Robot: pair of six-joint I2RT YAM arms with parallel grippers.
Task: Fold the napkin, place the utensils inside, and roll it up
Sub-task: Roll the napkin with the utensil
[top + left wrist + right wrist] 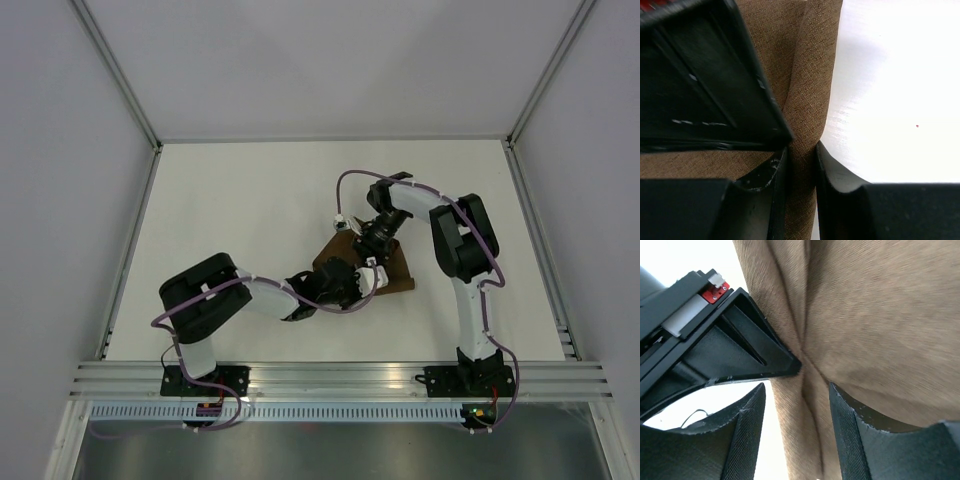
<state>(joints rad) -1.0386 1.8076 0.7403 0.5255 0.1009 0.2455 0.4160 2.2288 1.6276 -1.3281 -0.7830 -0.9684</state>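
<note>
The dark-brown napkin [393, 268] lies bunched and partly folded on the white table between the two arms. My left gripper [368, 279] is shut on a raised ridge of the napkin [810, 90], with its jaws [801, 150] pinching the cloth. My right gripper [376, 240] sits just behind it. Its jaws [797, 390] straddle the same cloth ridge [870, 315] with a gap, and white table shows beside one finger. The other gripper's black finger fills the upper left of each wrist view. The utensils are hidden.
The white table [240, 210] is enclosed by grey walls at the left, the back and the right. An aluminium rail [330, 378] runs along the near edge. A purple cable [341, 190] loops above the right wrist and ends in a small shiny piece [341, 222].
</note>
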